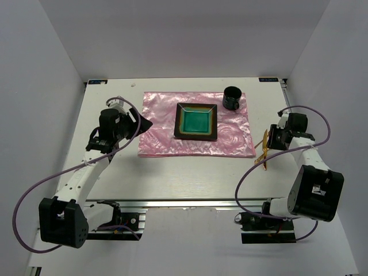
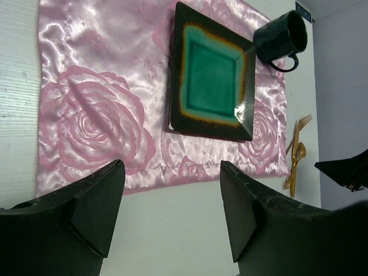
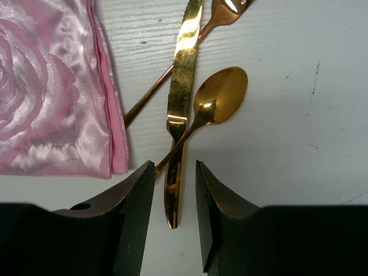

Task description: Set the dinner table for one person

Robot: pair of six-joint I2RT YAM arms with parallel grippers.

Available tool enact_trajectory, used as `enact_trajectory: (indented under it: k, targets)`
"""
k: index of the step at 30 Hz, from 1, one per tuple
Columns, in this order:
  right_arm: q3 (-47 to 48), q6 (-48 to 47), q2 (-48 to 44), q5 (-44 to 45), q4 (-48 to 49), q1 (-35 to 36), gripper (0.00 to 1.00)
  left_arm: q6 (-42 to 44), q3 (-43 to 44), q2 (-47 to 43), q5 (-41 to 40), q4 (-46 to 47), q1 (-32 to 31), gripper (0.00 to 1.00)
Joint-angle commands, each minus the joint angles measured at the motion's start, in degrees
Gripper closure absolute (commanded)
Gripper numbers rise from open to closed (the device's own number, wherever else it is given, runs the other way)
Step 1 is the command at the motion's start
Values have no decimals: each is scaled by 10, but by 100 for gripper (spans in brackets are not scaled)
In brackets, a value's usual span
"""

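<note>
The white dinner table (image 1: 172, 178) carries a shiny pink placemat (image 1: 161, 144) with a square green plate (image 1: 196, 121) and a dark mug (image 1: 232, 98) on it. Right of the mat lie a gold knife (image 3: 183, 75), spoon (image 3: 221, 95) and fork (image 3: 218, 14), crossed over one another. My right gripper (image 3: 174, 167) hangs low over their handles, jaws partly apart on either side of the knife handle with a gap on both sides. My left gripper (image 2: 171, 167) stands wide open over the mat's left edge, with nothing between its fingers.
Grey walls close in the table on three sides. A metal rail (image 1: 190, 202) runs along the front edge between the two arm bases. The cutlery pile (image 1: 265, 150) lies close to the table's right edge.
</note>
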Motion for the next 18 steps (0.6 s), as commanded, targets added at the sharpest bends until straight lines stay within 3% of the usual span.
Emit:
enact_trajectory:
  k: [1,8,18]
  targets:
    - [2,36,7,15,31,0,59,-10,6,-31,-18,10,-1,23]
    - [-3,87,65,60,69,-2,64,-11,20,-30,-27,-14,0,23]
    - [7,127,125,59,78,-1,72,-18,26,-39,-41,-31,-1,22]
